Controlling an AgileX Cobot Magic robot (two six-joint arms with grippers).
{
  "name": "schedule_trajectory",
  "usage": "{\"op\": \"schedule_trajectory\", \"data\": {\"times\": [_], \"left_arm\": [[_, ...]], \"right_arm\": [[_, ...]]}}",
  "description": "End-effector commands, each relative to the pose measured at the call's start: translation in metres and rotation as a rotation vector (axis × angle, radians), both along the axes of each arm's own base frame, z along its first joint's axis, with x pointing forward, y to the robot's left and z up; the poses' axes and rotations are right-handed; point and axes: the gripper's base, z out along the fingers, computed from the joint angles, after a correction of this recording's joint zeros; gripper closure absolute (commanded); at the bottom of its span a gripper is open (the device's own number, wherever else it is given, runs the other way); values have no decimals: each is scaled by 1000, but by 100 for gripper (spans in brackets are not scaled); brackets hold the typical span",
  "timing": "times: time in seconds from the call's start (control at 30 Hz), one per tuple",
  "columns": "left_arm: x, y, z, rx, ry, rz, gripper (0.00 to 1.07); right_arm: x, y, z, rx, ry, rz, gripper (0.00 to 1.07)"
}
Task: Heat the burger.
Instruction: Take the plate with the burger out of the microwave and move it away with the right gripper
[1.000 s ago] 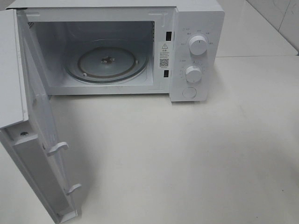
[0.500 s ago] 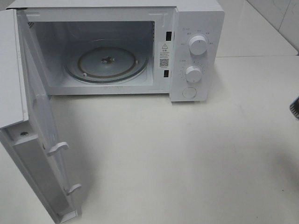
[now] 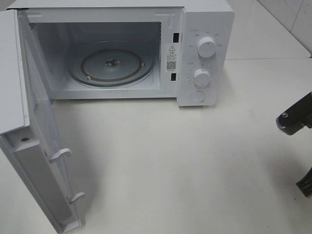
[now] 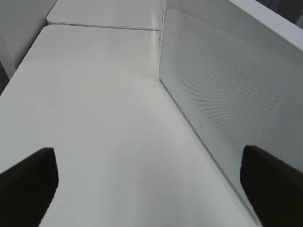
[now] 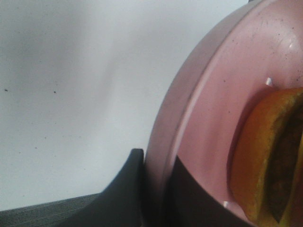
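- The right gripper (image 5: 154, 189) is pinched shut on the rim of a pink plate (image 5: 213, 109), one dark finger (image 5: 125, 189) outside the rim and the other on the plate's inner face.
- The burger (image 5: 265, 156) sits on that plate, near the gripped edge (only part of its golden-brown bun and a dark layer show in the right wrist view).
- From the high camera, the right arm (image 3: 295, 119) shows at the right edge of the white table (image 3: 195, 165), well apart from the microwave (image 3: 204, 48); neither plate nor burger can be made out there.
- The left gripper (image 4: 151, 189) is spread wide and holds nothing; its dark fingertips (image 4: 28, 184) stand far apart above the table, just beside the outer, dotted face of the microwave door (image 4: 222, 90).
- The door (image 3: 41, 146) is swung fully open at the left of the high view, its two latch hooks (image 3: 61, 155) pointing into the room.
- Inside the cavity lies a bare glass turntable (image 3: 111, 64).
- Two white knobs (image 3: 206, 47) sit one above the other on the control panel, with a round button (image 3: 197, 96) below them.
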Motion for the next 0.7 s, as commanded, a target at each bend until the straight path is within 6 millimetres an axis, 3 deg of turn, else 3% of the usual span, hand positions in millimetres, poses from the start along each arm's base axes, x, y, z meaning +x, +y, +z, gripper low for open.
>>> {"op": "schedule_trajectory", "data": {"times": [0.03, 0.33, 0.7], "left_arm": [[-3, 0, -1, 2, -23, 3, 7], [-3, 0, -1, 2, -23, 3, 7], [-3, 0, -1, 2, -23, 3, 7]], "right_arm": [[9, 1, -7, -56, -34, -18, 107], [19, 11, -36, -42, -15, -12, 106], [26, 17, -51, -22, -44, -8, 105]]}}
